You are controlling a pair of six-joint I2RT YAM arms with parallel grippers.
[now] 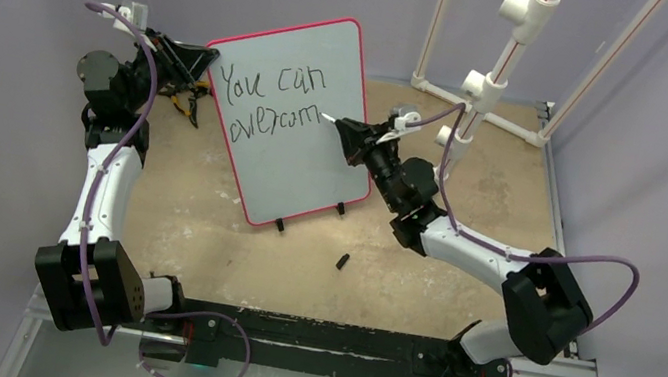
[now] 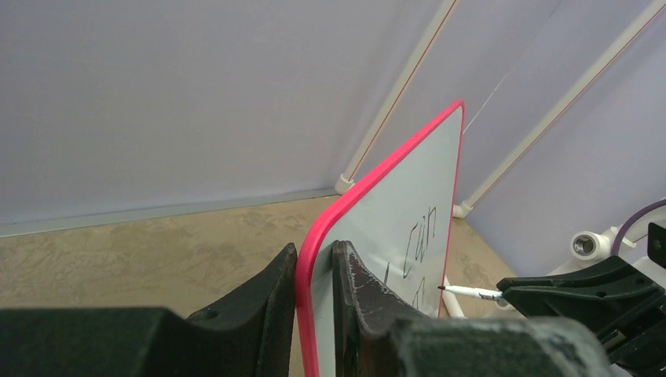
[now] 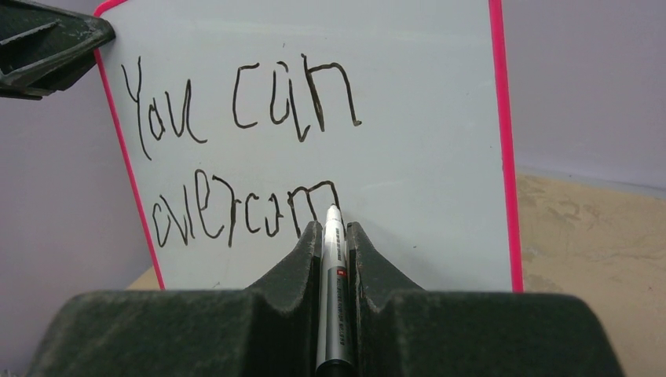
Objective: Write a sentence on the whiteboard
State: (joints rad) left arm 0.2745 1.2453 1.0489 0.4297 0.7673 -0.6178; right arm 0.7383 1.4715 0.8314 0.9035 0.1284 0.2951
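The whiteboard (image 1: 299,158) stands upright on small black feet, white with a red-pink rim. The sentence (image 1: 268,102) on it reads "You can" over "overcom" in black marker; it also shows in the right wrist view (image 3: 236,157). My left gripper (image 1: 198,61) is shut on the whiteboard's upper left rim (image 2: 314,259). My right gripper (image 1: 349,132) is shut on a silver-white marker (image 3: 334,290), its tip at the board by the last "m". The marker tip also shows in the left wrist view (image 2: 471,292).
A small black marker cap (image 1: 341,261) lies on the tan tabletop in front of the board. A white PVC pipe frame (image 1: 502,63) stands at the back right. Purple cables loop from both arms.
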